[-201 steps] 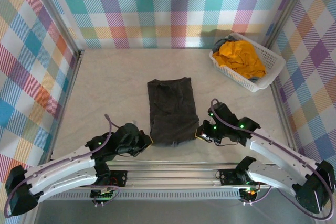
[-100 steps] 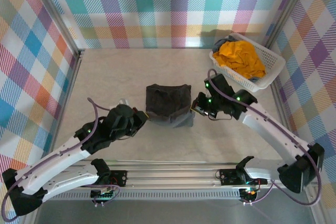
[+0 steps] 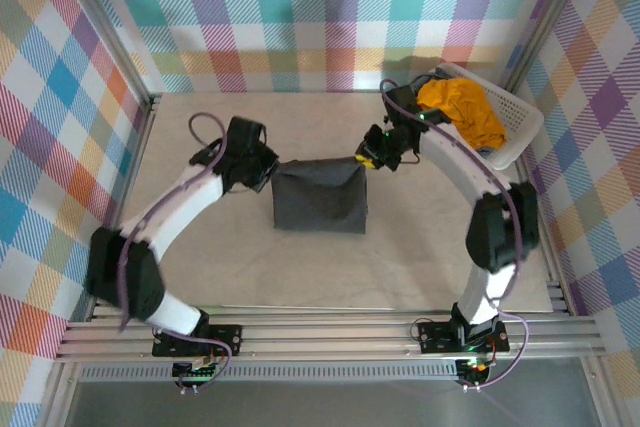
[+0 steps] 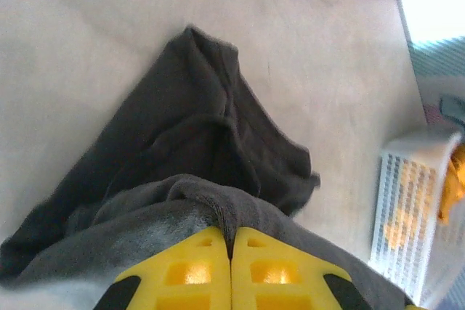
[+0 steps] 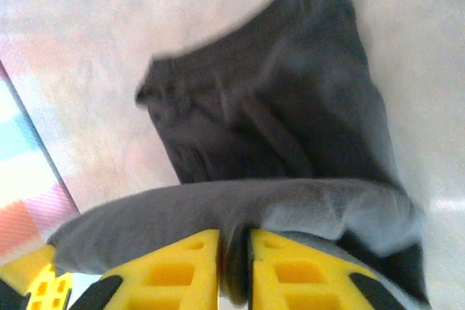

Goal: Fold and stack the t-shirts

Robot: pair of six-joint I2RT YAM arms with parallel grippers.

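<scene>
Lowest in the top view, the aluminium rail (image 3: 330,322) runs along the bottom. Above it, the pale beige table (image 3: 200,267) lies bare in a strip up to the grey shirt, which is the widest open room.

At centre frame sits the dark charcoal grey cloth t-shirt (image 3: 320,202), folded into a compact rectangle. Its lower edge is flat on the table and its side edges are fairly straight. Bare table flanks it, broader on the left than on the right.

The shirt's upper edge is stretched between the two grippers. The left gripper (image 3: 270,169) is at the upper-left corner. In the left wrist view its yellow fingers (image 4: 192,274) are all but together, with a grey fold pinched at their tips. The right gripper (image 3: 366,158) is at the upper-right corner, and its fingers (image 5: 185,270) are narrowly parted with dark cloth clamped between them.

In the upper right corner the white plastic lattice basket (image 3: 515,132) holds the mustard orange-yellow cloth t-shirt (image 3: 460,107), with the right arm crossing close by its left rim. A strip of bare table separates the grey shirt from the plaid back wall (image 3: 330,17).
</scene>
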